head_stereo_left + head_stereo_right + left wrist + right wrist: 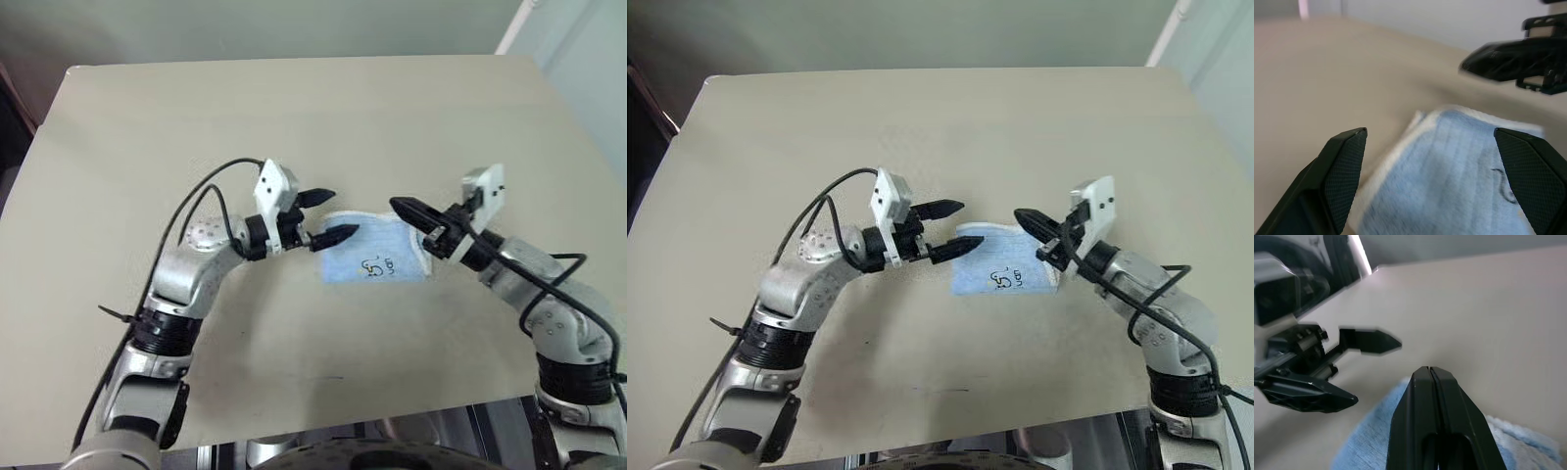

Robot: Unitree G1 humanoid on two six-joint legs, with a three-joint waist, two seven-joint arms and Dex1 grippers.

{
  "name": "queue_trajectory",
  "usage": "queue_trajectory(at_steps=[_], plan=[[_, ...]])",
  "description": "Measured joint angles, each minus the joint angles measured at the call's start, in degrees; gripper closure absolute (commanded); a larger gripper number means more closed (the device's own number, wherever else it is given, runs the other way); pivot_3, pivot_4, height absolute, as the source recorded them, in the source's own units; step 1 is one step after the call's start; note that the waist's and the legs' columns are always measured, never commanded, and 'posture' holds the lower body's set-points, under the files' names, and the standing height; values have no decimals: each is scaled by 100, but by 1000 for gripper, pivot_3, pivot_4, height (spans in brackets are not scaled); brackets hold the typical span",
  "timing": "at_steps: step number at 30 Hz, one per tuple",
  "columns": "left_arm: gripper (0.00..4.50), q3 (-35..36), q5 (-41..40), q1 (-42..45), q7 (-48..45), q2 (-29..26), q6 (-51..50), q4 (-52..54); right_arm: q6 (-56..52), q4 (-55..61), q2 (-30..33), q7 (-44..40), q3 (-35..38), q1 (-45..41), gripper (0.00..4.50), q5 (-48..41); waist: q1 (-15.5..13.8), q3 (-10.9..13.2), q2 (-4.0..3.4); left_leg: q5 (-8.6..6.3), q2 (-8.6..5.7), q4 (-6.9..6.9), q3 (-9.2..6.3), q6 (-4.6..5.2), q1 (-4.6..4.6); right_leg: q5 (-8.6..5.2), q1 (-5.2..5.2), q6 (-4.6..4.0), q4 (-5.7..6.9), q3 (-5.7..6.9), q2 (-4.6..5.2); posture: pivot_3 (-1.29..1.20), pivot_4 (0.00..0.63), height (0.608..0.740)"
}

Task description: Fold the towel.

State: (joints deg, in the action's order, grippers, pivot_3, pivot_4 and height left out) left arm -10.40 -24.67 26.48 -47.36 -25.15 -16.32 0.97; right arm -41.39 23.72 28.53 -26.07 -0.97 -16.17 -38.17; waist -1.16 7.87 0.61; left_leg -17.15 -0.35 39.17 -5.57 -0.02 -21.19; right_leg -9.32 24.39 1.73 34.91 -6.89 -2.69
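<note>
The small light-blue terry towel (374,251) with cream-white trim lies folded on the beige tabletop (294,108), between the 2 claws, with wide bare surface beyond them toward the far edge and more on the near side. The left gripper (328,216) stands wide open and holds nothing, its lower finger just over the towel's left edge. The right gripper (404,209) is pressed fully shut, empty, above the towel's right end; a dark printed mark faces up.
</note>
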Motion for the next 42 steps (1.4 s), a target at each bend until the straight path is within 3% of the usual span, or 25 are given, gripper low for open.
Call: queue_trajectory(at_steps=[3,7,9,11,21,29,35,42], plan=[[0,-128,480,-103,-160,143,889,-424,262,-239,197,-123,-654,-8,4481,768,-2,0,-1,-28,10,-1,-2,45,-10,3,12,-4,0,1,2,0,150,740],[0,-122,504,-197,-247,394,1010,-697,333,-381,-9,-118,-681,-104,4481,1014,10,0,-1,-11,12,3,-1,16,-35,9,35,-6,2,5,2,0,150,740],[384,-45,479,-206,-218,494,973,-777,346,-379,-103,-105,-616,-179,4500,1035,18,-1,-1,-9,13,3,-2,13,-36,10,35,-8,1,8,2,0,150,740],[916,100,373,-202,-202,626,960,-775,344,-373,-154,-99,-541,-218,4500,1030,13,-1,-1,-9,14,8,-3,13,-39,10,34,-8,0,11,2,0,150,740],[4452,260,112,-196,-761,568,616,-719,229,-279,-264,-102,-185,-169,4500,973,17,-1,-2,-7,15,11,-3,10,-40,10,34,-9,1,12,2,0,150,740],[4452,17,235,-261,-1125,627,538,-621,311,-298,-431,-125,-209,51,4500,1000,4,-3,-3,-9,15,20,-6,14,-39,12,29,-7,1,15,2,0,150,740],[4452,-501,677,-246,-1272,834,656,-1317,1166,-1170,-931,-226,-338,655,4500,1318,7,-6,-6,-31,19,47,-9,49,-46,17,30,-5,5,16,3,0,150,740],[4452,-482,810,-211,-1365,911,950,-1660,2136,-1672,-1254,-366,-336,861,4500,1553,36,-20,-26,-38,23,83,-21,62,-32,23,-9,-9,3,28,2,0,150,740]])
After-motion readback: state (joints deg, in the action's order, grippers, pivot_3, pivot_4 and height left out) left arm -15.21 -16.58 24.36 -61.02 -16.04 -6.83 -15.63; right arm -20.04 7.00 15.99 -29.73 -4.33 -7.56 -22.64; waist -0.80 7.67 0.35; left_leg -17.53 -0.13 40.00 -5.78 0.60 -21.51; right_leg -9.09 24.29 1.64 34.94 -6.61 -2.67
